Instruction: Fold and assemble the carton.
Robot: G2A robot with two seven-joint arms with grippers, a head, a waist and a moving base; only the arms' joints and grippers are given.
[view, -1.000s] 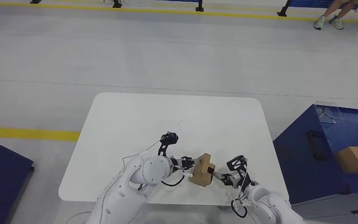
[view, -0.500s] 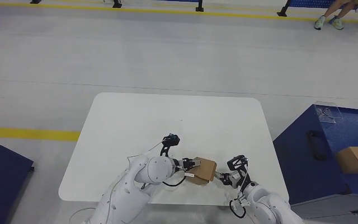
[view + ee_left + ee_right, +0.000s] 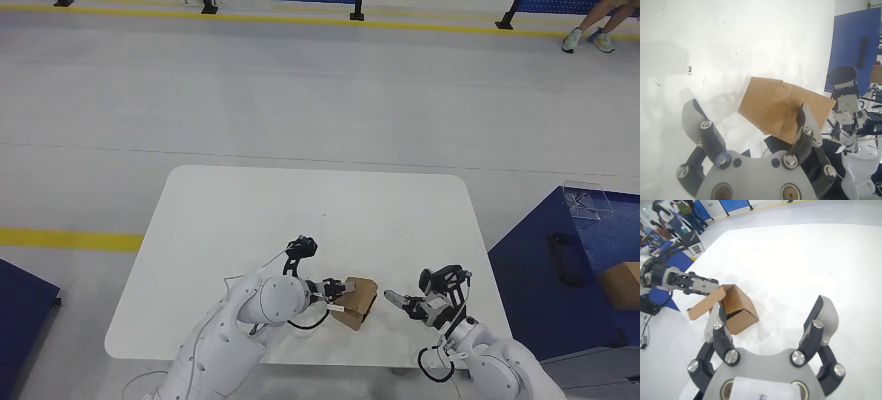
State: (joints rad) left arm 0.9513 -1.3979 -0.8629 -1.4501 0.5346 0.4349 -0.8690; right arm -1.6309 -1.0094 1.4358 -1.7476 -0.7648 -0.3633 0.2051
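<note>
Clearly the left gripper point(image 3: 745, 106) stood wide, one finger point(image 3: 804, 121) by the loose flap point(image 3: 704, 306) of the carton point(image 3: 785, 108); the right gripper point(image 3: 770, 303) gaped too, just apart. Near the front edge of the bench point(image 3: 300, 220) the carton looked mostly boxed, with that flap and one end seam point(image 3: 734, 313) left to close.

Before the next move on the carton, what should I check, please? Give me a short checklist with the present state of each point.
1. Carton resting on the table: ok.
2. Right gripper open and apart from the carton: ok.
3. Left gripper open: ok.
4. Left gripper touching the flap: cannot tell; one finger lies along it.
5. Flap folded shut: not ok; it sticks out and the inside shows.
</note>
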